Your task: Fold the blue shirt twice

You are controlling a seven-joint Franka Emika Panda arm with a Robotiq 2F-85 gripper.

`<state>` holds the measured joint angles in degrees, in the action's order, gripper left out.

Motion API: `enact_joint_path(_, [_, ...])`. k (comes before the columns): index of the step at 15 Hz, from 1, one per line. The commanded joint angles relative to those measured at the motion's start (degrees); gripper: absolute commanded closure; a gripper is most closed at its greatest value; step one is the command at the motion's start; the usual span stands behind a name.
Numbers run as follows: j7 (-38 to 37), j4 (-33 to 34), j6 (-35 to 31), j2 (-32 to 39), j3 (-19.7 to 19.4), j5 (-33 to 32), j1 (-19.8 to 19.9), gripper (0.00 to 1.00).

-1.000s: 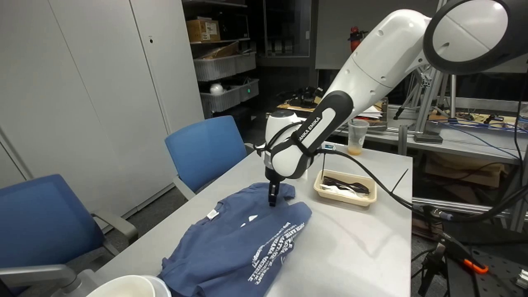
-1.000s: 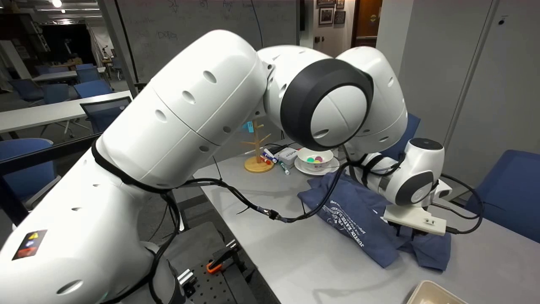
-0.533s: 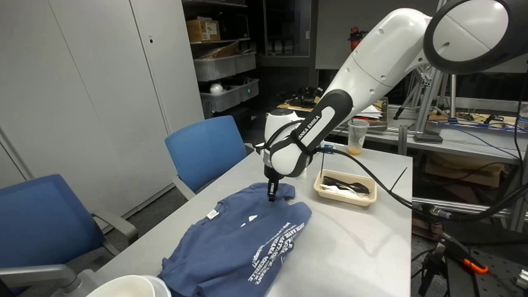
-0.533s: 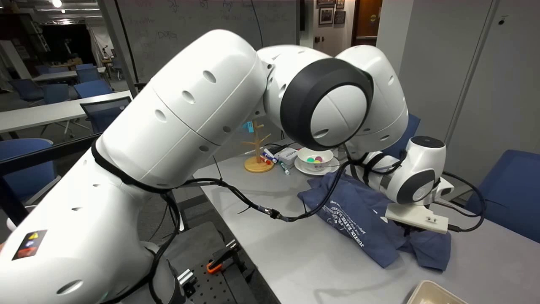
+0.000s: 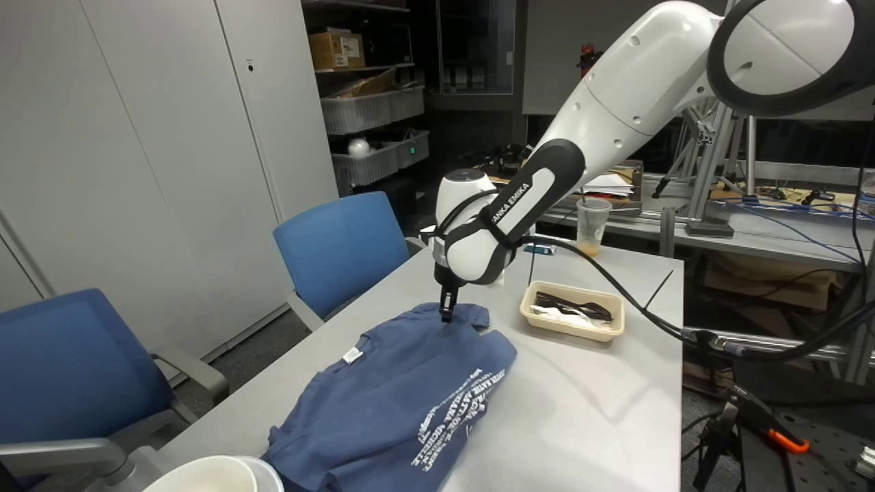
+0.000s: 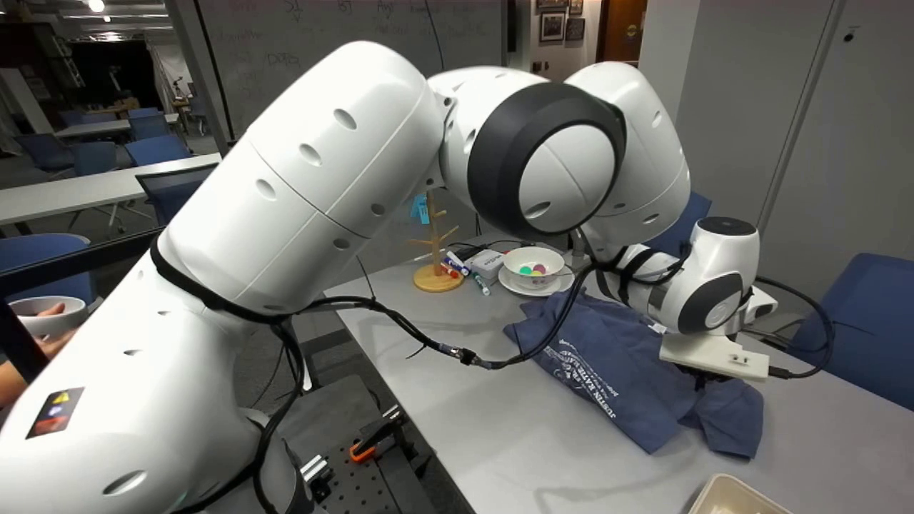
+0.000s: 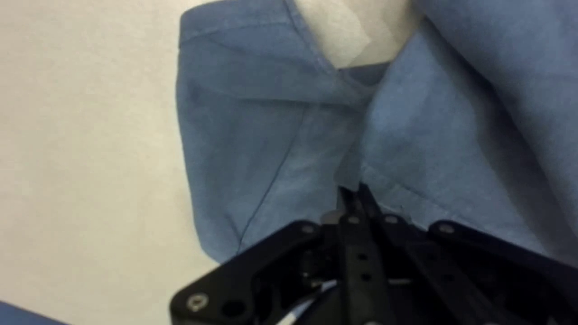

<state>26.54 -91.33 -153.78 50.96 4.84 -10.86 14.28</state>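
Observation:
The blue shirt [image 5: 389,417] lies spread and creased on the table, its white lettering [image 5: 454,417] toward the near long edge and a white neck tag [image 5: 353,355] at the far side. In both exterior views my gripper [image 5: 446,317] is low over the sleeve end of the shirt [image 6: 607,364]. The wrist view has the jaws together, and folds of the blue shirt [image 7: 244,149] run into the tips of my gripper [image 7: 352,186]. A thin bit of cloth appears pinched there; how much is hidden.
Beside the sleeve end stands a beige tray [image 5: 567,329] with dark and white items. A plastic cup [image 5: 593,225] is farther back. Past the shirt's other end are a bowl [image 6: 532,263] of coloured balls and a wooden stand [image 6: 437,282]. Blue chairs [image 5: 345,249] line one side.
My gripper has shut and risen slightly, shifting toward the sleeve end. White spots in the shirt's middle have disappeared as the cloth shifted. A hand with a white bowl has appeared behind the arm.

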Motion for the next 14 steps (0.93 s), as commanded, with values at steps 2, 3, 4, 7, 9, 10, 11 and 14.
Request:
enact_joint_path(2, [-5.3, 0.8, -2.5, -4.3, -7.4, -3.5, -6.1, 1.00])
enact_joint_path(3, [-6.5, 1.4, -3.0, -4.7, -8.7, -4.2, -7.2, 1.00])
enact_joint_path(4, [-7.9, 2.5, -3.3, -4.7, -10.0, -5.0, -8.4, 1.00])
enact_joint_path(7, [-12.3, 6.8, -3.1, -3.2, -13.2, -6.9, -11.3, 1.00])
enact_joint_path(9, [-14.5, 9.7, -2.1, -1.7, -14.5, -7.5, -12.8, 1.00])
enact_joint_path(10, [-15.6, 10.9, -1.6, -0.8, -14.8, -7.4, -13.3, 1.00])
enact_joint_path(11, [-16.5, 11.8, -1.4, -0.1, -15.3, -7.7, -13.7, 1.00])
enact_joint_path(14, [-20.6, 14.5, -1.1, 2.6, -18.0, -8.4, -15.8, 1.00])
